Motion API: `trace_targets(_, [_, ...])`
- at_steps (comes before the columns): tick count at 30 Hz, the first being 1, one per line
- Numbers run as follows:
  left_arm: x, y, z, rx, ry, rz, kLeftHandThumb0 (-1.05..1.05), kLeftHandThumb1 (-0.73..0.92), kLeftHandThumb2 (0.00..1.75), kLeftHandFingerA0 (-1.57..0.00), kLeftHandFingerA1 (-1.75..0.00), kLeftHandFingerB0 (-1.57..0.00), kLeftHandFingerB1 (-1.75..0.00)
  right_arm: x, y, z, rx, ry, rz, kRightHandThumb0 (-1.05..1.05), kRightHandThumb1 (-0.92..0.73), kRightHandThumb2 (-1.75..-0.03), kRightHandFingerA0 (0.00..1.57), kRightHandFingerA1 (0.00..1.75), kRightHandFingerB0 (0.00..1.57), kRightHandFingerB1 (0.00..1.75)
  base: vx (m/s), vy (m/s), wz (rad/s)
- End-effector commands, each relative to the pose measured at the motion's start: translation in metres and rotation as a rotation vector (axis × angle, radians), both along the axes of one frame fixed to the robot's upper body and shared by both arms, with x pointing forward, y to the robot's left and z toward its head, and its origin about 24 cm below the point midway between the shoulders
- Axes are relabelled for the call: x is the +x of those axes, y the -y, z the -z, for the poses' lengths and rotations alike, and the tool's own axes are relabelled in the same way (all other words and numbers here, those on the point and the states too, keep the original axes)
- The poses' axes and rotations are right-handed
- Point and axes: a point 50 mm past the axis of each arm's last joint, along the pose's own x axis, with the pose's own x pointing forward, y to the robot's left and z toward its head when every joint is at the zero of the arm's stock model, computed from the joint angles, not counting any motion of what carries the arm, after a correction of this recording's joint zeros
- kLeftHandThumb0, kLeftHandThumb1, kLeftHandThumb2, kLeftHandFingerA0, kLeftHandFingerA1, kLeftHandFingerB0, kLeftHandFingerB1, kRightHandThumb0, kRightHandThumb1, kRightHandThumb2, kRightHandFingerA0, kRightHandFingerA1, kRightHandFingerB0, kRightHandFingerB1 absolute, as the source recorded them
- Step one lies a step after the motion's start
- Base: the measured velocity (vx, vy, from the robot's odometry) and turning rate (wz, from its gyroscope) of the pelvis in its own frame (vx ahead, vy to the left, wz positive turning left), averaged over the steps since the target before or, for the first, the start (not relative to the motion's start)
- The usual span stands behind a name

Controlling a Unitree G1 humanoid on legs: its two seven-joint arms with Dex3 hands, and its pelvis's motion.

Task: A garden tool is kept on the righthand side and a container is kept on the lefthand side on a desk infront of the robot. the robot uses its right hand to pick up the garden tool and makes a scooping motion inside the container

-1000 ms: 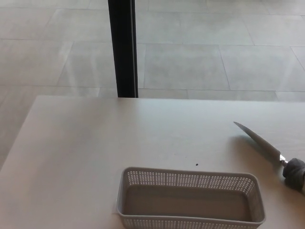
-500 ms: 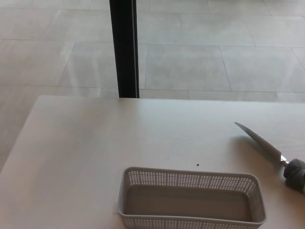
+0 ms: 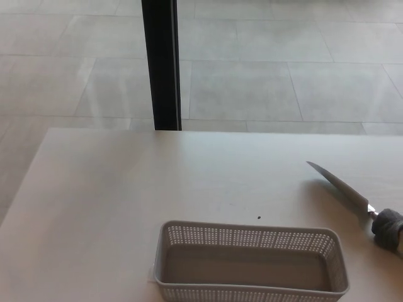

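Grey perforated container (image 3: pixel 250 261) on pale desk (image 3: pixel 113 207); garden tool (image 3: pixel 352 198) lies apart, unobstructed; hands unseen, finger state indeterminable.

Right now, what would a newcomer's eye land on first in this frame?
Probably the perforated grey basket at the near edge of the pale desk, empty inside. Next, the garden tool lying to its right, metal blade pointing up-left, its grey handle cut off by the picture's edge. Neither robot hand shows.
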Motion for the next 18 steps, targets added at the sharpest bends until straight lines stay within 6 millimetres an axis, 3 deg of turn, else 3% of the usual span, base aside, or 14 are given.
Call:
trace_targets(1, [-0.01, -0.0038, -0.0018, 0.056, -0.072, 0.024, -0.55, 0.0, 1.09, -0.91, -1.01, -0.8, -0.93, -0.0119, -0.012, -0.0072, -0.191, 0.059, -0.068, -0.54, -0.65, -0.59, 0.74, 0.9, 0.52, 0.58, 0.0, 0.0, 0.0])
trace_targets(2, [-0.0095, -0.0042, -0.0022, 0.059, -0.075, 0.034, -0.54, -0.01, 1.09, -0.94, -1.02, -0.8, -0.93, -0.0123, -0.0134, -0.0082, -0.225, 0.004, -0.135, -0.54, -0.65, -0.59, 0.79, 0.96, 0.52, 0.57, 0.0, 0.0, 0.0])
trace_targets(3, [-0.0097, -0.0045, -0.0024, 0.06, -0.075, 0.03, -0.5, -0.02, 1.11, -0.92, -1.02, -0.8, -0.93, -0.0134, -0.0142, -0.0091, -0.231, -0.024, -0.182, -0.53, -0.64, -0.58, 0.7, 0.89, 0.48, 0.53, 0.0, 0.0, 0.0])
trace_targets(6, [-0.0093, -0.0048, -0.0027, 0.061, -0.066, 0.025, -0.49, -0.05, 1.23, -0.9, -1.05, -0.78, -0.96, -0.0107, -0.0124, -0.0077, -0.238, -0.047, -0.206, -0.51, -0.62, -0.59, 0.69, 0.86, 0.48, 0.53, 0.0, 0.0, 0.0])
trace_targets(8, [-0.0077, -0.0043, -0.0023, 0.052, -0.057, 0.019, -0.5, -0.07, 1.21, -0.88, -1.05, -0.77, -0.95, -0.0083, -0.0106, -0.0046, -0.243, -0.065, -0.217, -0.49, -0.62, -0.58, 0.63, 0.75, 0.49, 0.52, 0.0, 0.0, 0.0])
trace_targets(9, [-0.0073, -0.0045, -0.0024, 0.056, -0.061, 0.025, -0.48, 0.05, 1.08, -0.98, -1.05, -0.81, -0.93, -0.0082, -0.011, -0.0031, -0.238, -0.064, -0.213, -0.49, -0.61, -0.59, 0.54, 0.71, 0.48, 0.53, 0.0, 0.0, 0.0])
trace_targets(10, [-0.0075, -0.0053, -0.0028, 0.071, -0.064, 0.02, -0.54, -0.02, 1.11, -0.97, -1.03, -0.82, -0.94, -0.0097, -0.012, -0.003, -0.237, -0.09, -0.257, -0.5, -0.63, -0.59, 0.53, 0.69, 0.49, 0.5, 0.0, 0.0, 0.0])
trace_targets(11, [-0.0072, -0.0056, -0.0033, 0.071, -0.063, 0.03, -0.54, -0.01, 1.12, -0.96, -1.03, -0.81, -0.94, -0.0098, -0.0144, -0.0045, -0.253, -0.086, -0.269, -0.51, -0.62, -0.59, 0.48, 0.76, 0.51, 0.56, 0.0, 0.0, 0.0])
trace_targets(12, [-0.0066, -0.0059, -0.0035, 0.07, -0.062, 0.031, -0.54, -0.01, 1.11, -0.96, -1.03, -0.82, -0.94, -0.0097, -0.0151, -0.0053, -0.254, -0.08, -0.272, -0.52, -0.62, -0.58, 0.6, 0.82, 0.52, 0.57, 0.0, 0.0, 0.0])
trace_targets(13, [-0.0055, -0.0058, -0.0035, 0.065, -0.057, 0.03, -0.57, -0.02, 1.09, -0.94, -1.02, -0.82, -0.93, -0.0081, -0.0158, -0.0068, -0.257, -0.07, -0.279, -0.5, -0.61, -0.59, 0.5, 0.78, 0.52, 0.56, 0.0, 0.0, 0.0])
trace_targets(14, [-0.0043, -0.0058, -0.0035, 0.058, -0.051, 0.026, -0.53, -0.03, 1.11, -0.96, -1.02, -0.83, -0.94, -0.0058, -0.0162, -0.0073, -0.262, -0.068, -0.284, -0.51, -0.6, -0.59, 0.62, 0.87, 0.52, 0.57, 0.0, 0.0, 0.0])
trace_targets(15, [-0.0039, -0.0061, -0.0037, 0.055, -0.049, 0.02, -0.47, -0.09, 1.24, -0.9, -1.05, -0.78, -0.96, -0.0053, -0.0164, -0.0073, -0.26, -0.065, -0.288, -0.51, -0.61, -0.58, 0.61, 0.84, 0.53, 0.57, 0.0, 0.0, 0.0])
trace_targets(17, [-0.0029, -0.0061, -0.0037, 0.054, -0.047, 0.019, -0.47, -0.09, 1.24, -0.9, -1.05, -0.78, -0.96, -0.0039, -0.0165, -0.0073, -0.258, -0.06, -0.296, -0.51, -0.61, -0.58, 0.61, 0.84, 0.53, 0.57, 0.0, 0.0, 0.0])
trace_targets(18, [-0.0023, -0.006, -0.0037, 0.057, -0.046, 0.022, -0.44, -0.08, 1.25, -0.9, -1.05, -0.77, -0.96, -0.0037, -0.0165, -0.007, -0.259, -0.063, -0.302, -0.52, -0.62, -0.59, 0.52, 0.8, 0.53, 0.56, 0.0, 0.0, 0.0])
